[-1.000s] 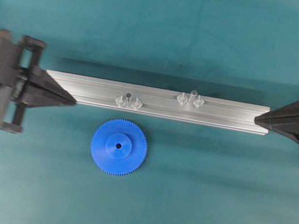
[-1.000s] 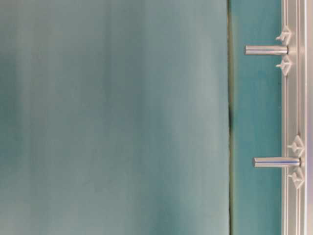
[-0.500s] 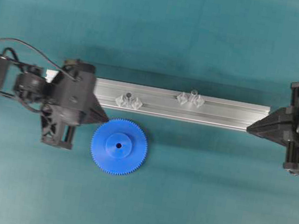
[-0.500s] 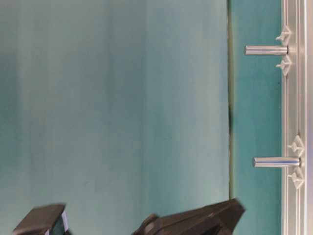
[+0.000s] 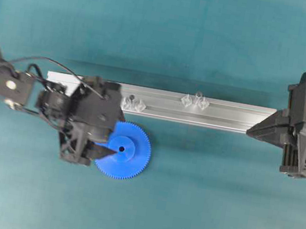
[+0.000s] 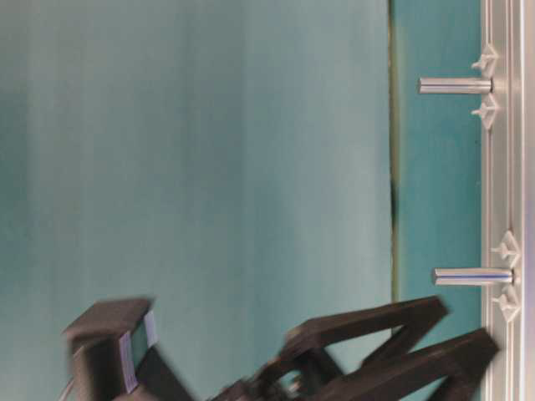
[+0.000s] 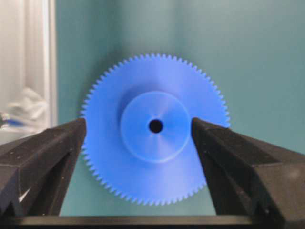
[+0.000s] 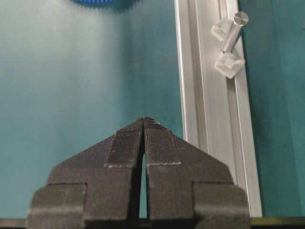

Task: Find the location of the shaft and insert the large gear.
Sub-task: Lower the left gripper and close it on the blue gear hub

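The large gear (image 5: 130,153), a bright blue toothed disc with a raised hub, lies flat on the teal mat just in front of the aluminium rail (image 5: 229,114). My left gripper (image 5: 115,139) hovers over its left part, open. In the left wrist view the large gear (image 7: 143,167) fills the gap and the fingers (image 7: 57,152) stand on either side of the hub, gripping nothing. The shaft (image 5: 132,97), a short silver metal pin between two clear pieces, stands on the rail right behind the gear. At the rail's right end my right gripper (image 5: 248,132) is shut and empty.
A second, similar pin (image 5: 198,96) stands further right on the rail; it also shows in the right wrist view (image 8: 233,31). In the table-level view both pins (image 6: 468,276) stick out from the rail (image 6: 501,167). Bare teal mat surrounds the rail.
My left gripper has swung from the rail's left end rightward over the gear and opened wide. The right gripper has shifted slightly left and stays shut.
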You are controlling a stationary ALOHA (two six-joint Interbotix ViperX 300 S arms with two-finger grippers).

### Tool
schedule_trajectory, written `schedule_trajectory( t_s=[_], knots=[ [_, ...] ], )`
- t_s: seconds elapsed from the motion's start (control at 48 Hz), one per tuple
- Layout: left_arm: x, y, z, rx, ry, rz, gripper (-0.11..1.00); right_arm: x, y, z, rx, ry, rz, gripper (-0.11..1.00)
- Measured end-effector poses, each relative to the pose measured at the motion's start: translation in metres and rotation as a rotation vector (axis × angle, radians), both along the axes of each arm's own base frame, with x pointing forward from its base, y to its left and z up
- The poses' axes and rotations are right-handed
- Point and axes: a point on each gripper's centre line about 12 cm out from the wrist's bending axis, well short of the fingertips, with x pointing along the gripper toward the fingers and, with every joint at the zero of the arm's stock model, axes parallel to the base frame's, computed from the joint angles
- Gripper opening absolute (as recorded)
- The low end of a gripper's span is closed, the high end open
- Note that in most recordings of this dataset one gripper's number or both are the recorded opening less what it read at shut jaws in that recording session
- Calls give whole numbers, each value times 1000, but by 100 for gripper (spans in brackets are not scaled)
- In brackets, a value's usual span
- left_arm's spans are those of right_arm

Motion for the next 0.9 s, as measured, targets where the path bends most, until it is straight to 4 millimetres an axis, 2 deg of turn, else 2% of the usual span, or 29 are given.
schedule_trajectory(
  t_s=[0.271, 0.5, 0.667, 0.896],
  knots=[
    [14, -10, -34, 8, 137, -12, 94, 0, 0, 0, 0, 0, -2, 2],
    [25, -11, -42, 13, 153, -14, 94, 0, 0, 0, 0, -2, -2, 2],
    [24, -11, -52, 20, 198, -15, 94, -1, 0, -1, 0, 0, 0, 2],
    [22, -11, -56, 20, 223, -11, 94, -1, 0, -1, 0, -2, -2, 2]
  ],
)
